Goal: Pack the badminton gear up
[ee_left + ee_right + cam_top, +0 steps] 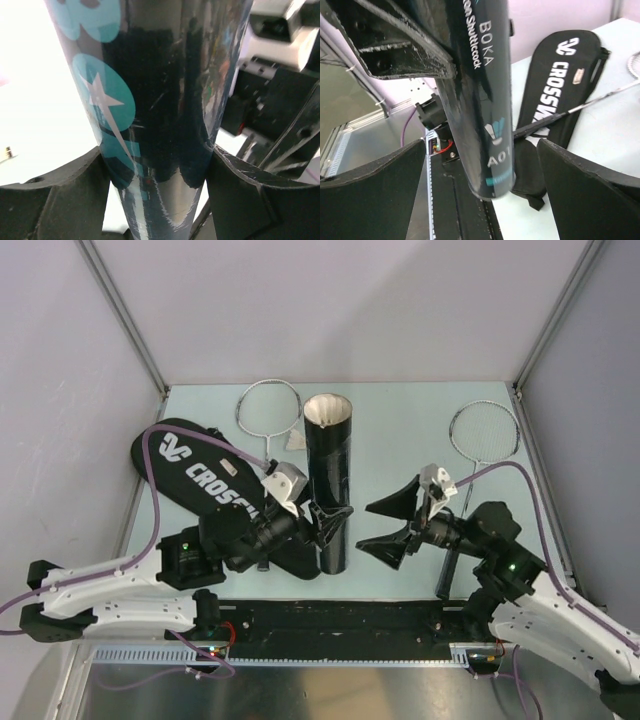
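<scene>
The long black tube (328, 480) is held upright above the table, its open top (327, 408) towards the back. My left gripper (325, 515) is shut on its lower part; in the left wrist view the tube (165, 100) is pressed between both fingers (55, 200). My right gripper (390, 525) is open just right of the tube, not touching it; its wrist view shows the tube (480, 100) ahead between the spread fingers (370, 190). The black racket bag (200, 475) lies at the left. One racket (270, 407) lies behind the bag, another (484, 430) at the right. A small white shuttlecock (295, 442) lies beside the tube.
The left racket's shaft (590, 100) crosses the bag (560, 85) in the right wrist view. A black rail (340, 625) runs along the near table edge. Grey walls close in the table on the left, back and right.
</scene>
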### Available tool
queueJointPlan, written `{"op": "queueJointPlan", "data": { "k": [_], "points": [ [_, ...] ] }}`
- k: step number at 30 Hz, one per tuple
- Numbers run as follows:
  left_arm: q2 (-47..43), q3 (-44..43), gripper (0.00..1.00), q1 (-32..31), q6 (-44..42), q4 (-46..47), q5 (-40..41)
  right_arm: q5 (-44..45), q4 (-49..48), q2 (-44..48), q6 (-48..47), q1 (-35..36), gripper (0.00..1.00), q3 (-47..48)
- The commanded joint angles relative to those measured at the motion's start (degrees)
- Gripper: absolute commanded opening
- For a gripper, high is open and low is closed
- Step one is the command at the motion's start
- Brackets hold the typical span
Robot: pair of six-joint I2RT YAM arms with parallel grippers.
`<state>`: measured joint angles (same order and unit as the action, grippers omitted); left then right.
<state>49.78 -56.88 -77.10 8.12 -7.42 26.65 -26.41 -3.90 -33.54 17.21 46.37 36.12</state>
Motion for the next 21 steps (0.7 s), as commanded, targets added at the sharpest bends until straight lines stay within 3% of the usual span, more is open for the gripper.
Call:
{"op": "queueJointPlan", "data": {
  "k": [1, 13, 15, 19, 21],
  "points": [
    [-0.7, 0.8, 0.59, 0.2, 6.1, 14.1, -1.7, 0.0, -12.6, -3.0, 0.2, 4.3, 0.99, -0.4],
    [2.1, 2.7, 0.6, 0.2, 8.8, 19.1, -5.6, 8.0, -17.9, -13.2, -2.9, 8.4, 0.95, -0.5],
    [1.9, 3.2, 0.6, 0.2, 9.1, 19.2, -5.3, 8.9, -17.8, -13.7, -3.4, 8.5, 0.88, -0.5],
    [0.9, 4.7, 0.64, 0.2, 8.5, 19.1, -3.6, 8.5, -16.7, -13.1, -3.8, 8.4, 0.6, -0.6],
    [0.4, 5.8, 0.71, 0.2, 7.2, 19.1, -2.5, 9.0, -16.1, -12.2, -3.8, 8.4, 0.48, -0.8]
  ]
}}
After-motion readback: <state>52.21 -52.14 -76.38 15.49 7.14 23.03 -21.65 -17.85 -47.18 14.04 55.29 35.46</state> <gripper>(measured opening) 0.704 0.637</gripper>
